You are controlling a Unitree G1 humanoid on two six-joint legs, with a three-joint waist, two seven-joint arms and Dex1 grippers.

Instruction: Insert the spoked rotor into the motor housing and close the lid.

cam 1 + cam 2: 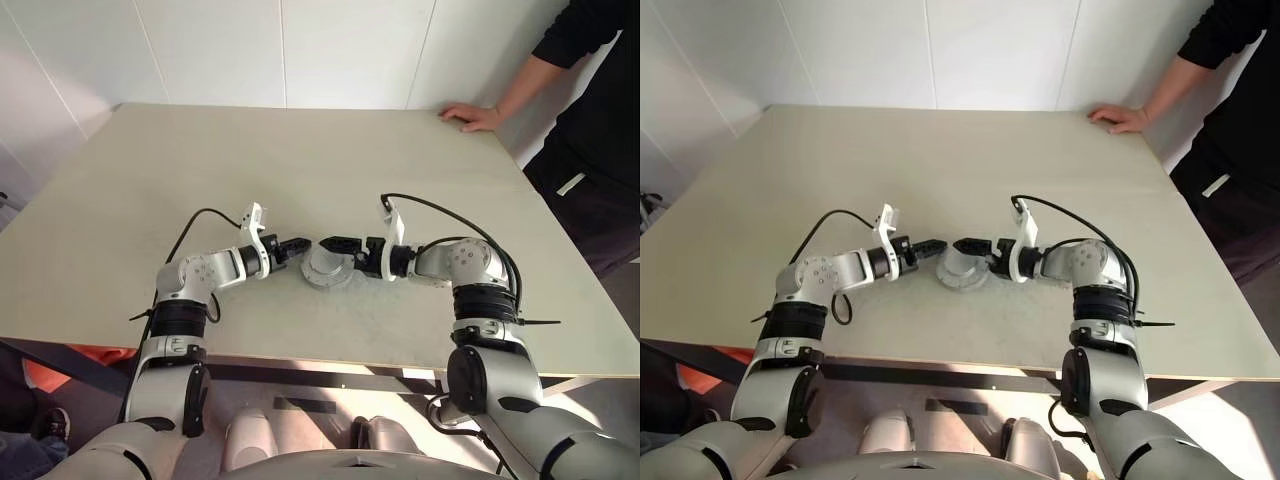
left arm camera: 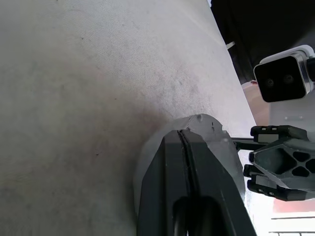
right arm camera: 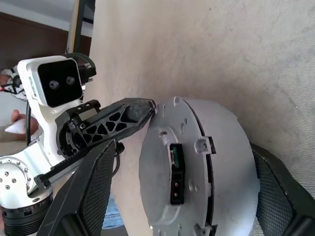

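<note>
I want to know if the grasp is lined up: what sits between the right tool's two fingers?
The motor housing, with the silver-grey lid on it, sits between the right tool's spread fingers, as the right wrist view shows.

You are looking down at a pale beige table (image 1: 300, 160) that is sitting against a white panelled wall (image 1: 280, 50). Beyond the table's far right corner a person (image 1: 590, 130) in black is standing, resting a hand (image 1: 472, 117) on its edge.

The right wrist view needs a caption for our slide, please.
Silver-grey lid seated on the motor housing between wide right jaws, left gripper shut at its rim.
</note>
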